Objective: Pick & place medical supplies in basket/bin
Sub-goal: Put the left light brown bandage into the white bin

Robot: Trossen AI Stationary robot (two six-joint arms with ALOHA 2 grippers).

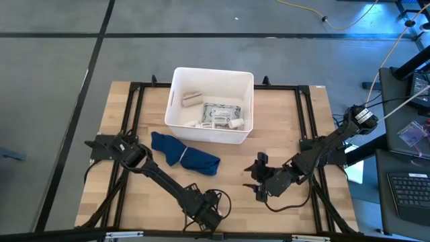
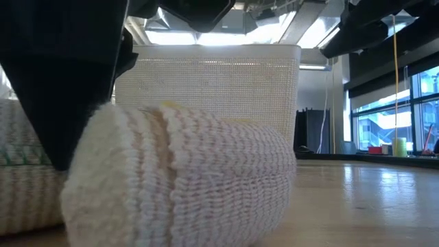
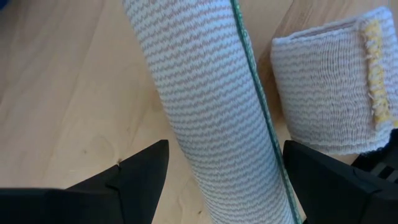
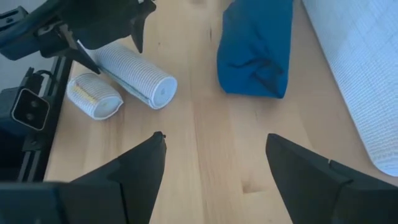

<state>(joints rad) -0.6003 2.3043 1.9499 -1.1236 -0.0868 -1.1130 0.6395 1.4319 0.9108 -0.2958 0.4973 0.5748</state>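
My left gripper (image 3: 224,152) is open at the table's near edge (image 1: 205,214). Its fingers stand on either side of a long beige bandage roll (image 3: 211,93) that lies on its side on the wood. A shorter roll (image 3: 329,87) with a yellow-stitched end lies beside it, and fills the low view (image 2: 178,178). My right gripper (image 4: 214,140) is open and holds nothing, hovering over bare wood near the right of centre (image 1: 259,178). The white tub (image 1: 176,101) stands at the far middle, holding a beige roll (image 1: 193,99), a grey packet (image 1: 222,113) and small vials.
A dark blue cloth (image 1: 185,156) lies crumpled between the tub and the near edge, left of my right gripper. Black frame rails (image 1: 131,107) run along the table's left and right sides. Bare wood lies between the two grippers (image 4: 205,106).
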